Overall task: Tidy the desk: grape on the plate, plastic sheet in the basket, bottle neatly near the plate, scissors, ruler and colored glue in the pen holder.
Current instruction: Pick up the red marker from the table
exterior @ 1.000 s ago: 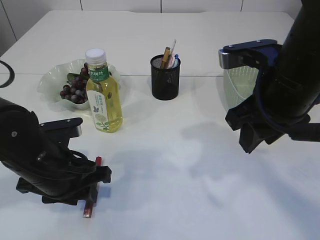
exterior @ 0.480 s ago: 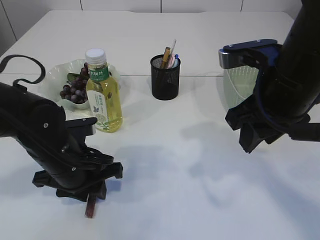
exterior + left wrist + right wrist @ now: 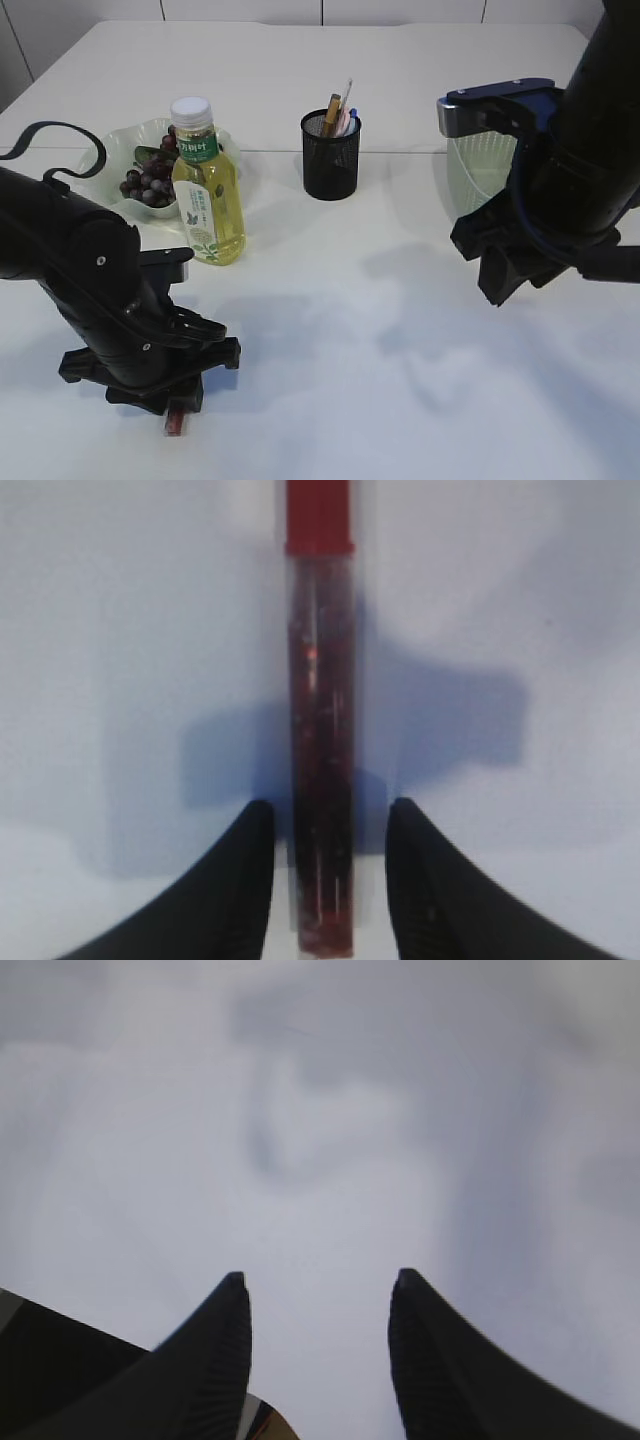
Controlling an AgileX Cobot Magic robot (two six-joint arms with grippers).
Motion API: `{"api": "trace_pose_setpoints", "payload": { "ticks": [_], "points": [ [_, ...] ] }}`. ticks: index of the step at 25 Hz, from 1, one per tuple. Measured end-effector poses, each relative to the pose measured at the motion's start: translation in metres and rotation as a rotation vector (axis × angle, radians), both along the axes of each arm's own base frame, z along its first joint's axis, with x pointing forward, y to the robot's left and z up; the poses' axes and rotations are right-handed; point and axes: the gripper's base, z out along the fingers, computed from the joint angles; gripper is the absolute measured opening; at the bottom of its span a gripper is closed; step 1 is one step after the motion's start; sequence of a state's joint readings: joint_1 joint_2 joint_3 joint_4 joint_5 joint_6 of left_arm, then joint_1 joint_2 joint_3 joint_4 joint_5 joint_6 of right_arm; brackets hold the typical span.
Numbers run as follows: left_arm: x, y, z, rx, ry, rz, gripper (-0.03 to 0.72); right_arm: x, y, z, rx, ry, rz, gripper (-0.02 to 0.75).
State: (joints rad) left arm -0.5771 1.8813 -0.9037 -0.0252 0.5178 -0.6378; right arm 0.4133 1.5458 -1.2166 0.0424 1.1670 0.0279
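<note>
The colored glue [image 3: 322, 730], a clear tube of dark red with a red cap, lies flat on the white table. My left gripper [image 3: 330, 805] is open and straddles its near end, with a thin gap on each side. In the exterior view only the tube's end [image 3: 174, 423] shows under the left gripper [image 3: 170, 388]. Grapes [image 3: 148, 180] lie on the pale green plate [image 3: 105, 160], and the yellow bottle [image 3: 207, 200] stands upright beside it. The black mesh pen holder [image 3: 330, 158] holds several thin items; I cannot tell scissors or ruler among them. My right gripper [image 3: 320, 1277] is open and empty.
A pale green basket [image 3: 478, 170] stands at the right, partly behind the right arm [image 3: 560, 190]; no plastic sheet shows in it from here. The right gripper [image 3: 505, 280] hangs above the table in front of the basket. A black cable [image 3: 60, 135] loops by the plate.
My left arm has shifted over the glue tube and come lower, covering most of it in the exterior view. The right arm has not moved.
</note>
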Motion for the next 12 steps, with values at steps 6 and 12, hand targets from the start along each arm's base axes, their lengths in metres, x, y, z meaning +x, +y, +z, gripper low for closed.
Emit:
{"api": "trace_pose_setpoints", "payload": {
  "ticks": [6,12],
  "points": [
    [-0.0005,0.0009,-0.0001,0.010,0.005,-0.006,0.172,0.0000,0.0000,0.0000,0.000,0.000,0.000,0.368],
    [-0.0008,0.0011,-0.0007,0.014,0.009,-0.008,0.131,0.0000,0.0000,0.0000,0.000,0.000,0.000,0.368]
  ]
}}
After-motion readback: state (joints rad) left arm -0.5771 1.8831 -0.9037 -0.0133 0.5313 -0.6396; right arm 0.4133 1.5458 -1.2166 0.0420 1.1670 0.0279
